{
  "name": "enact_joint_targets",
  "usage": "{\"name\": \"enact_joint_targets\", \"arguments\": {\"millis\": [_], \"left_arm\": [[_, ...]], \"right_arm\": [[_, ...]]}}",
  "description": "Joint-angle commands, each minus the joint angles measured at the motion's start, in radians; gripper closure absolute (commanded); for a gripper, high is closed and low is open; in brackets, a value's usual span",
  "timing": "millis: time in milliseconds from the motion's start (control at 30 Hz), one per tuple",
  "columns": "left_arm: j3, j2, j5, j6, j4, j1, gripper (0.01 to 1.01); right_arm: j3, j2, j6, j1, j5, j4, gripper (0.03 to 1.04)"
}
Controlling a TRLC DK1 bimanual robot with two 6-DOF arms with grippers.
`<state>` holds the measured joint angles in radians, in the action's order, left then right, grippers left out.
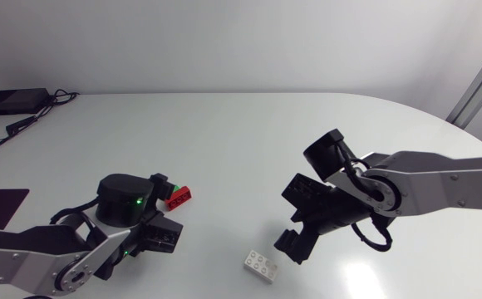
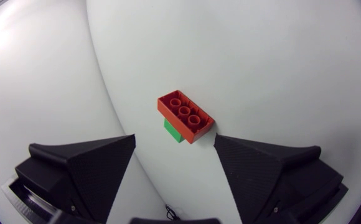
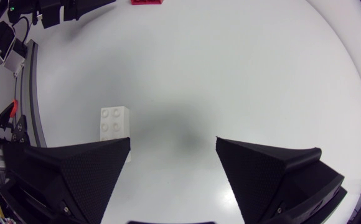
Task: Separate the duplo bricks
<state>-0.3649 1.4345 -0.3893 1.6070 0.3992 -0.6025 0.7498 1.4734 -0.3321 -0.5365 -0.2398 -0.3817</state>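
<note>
Head view | black box (image 1: pixel 12 101) far corner | white brick (image 1: pixel 260 266) beside right gripper (image 1: pixel 295 242)

on the counter (image 1: pixel 241 124), two joined duplo bricks lie tipped on their side; this pair (image 1: pixel 179 197) lies left of centre in the head view, just ahead of the left end effector (image 2: pixel 175 138). the single brick (image 1: pixel 262 266) lies lower centre, just beside one finger of the right end effector (image 3: pixel 173 139), outside its gap, well apart from the pair.

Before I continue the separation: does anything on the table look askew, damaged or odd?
Nothing damaged. The red brick is stuck to the green brick, offset from it, not yet separated. The white brick lies flat, alone.
</note>
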Motion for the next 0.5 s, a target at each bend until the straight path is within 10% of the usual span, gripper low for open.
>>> {"name": "enact_joint_targets", "arguments": {"millis": [0, 167, 333, 467], "left_arm": [[-0.017, -0.048, 0.013, 0.008, -0.034, 0.003, 0.057], [-0.097, -0.057, 0.041, -0.093, -0.151, 0.032, 0.057], [-0.526, 0.041, 0.297, -0.57, -0.744, 0.193, 0.066], [-0.641, 0.129, 0.4, -0.754, -0.87, 0.245, 0.103]], "right_arm": [[-0.017, 0.004, 0.011, 0.001, -0.007, 0.009, 0.07], [-0.018, 0.004, 0.011, 0.001, -0.007, 0.014, 0.07], [-0.029, -0.002, 0.011, 0.004, -0.007, 0.018, 0.07], [-0.041, -0.004, 0.005, 0.01, -0.01, 0.024, 0.07]]}}
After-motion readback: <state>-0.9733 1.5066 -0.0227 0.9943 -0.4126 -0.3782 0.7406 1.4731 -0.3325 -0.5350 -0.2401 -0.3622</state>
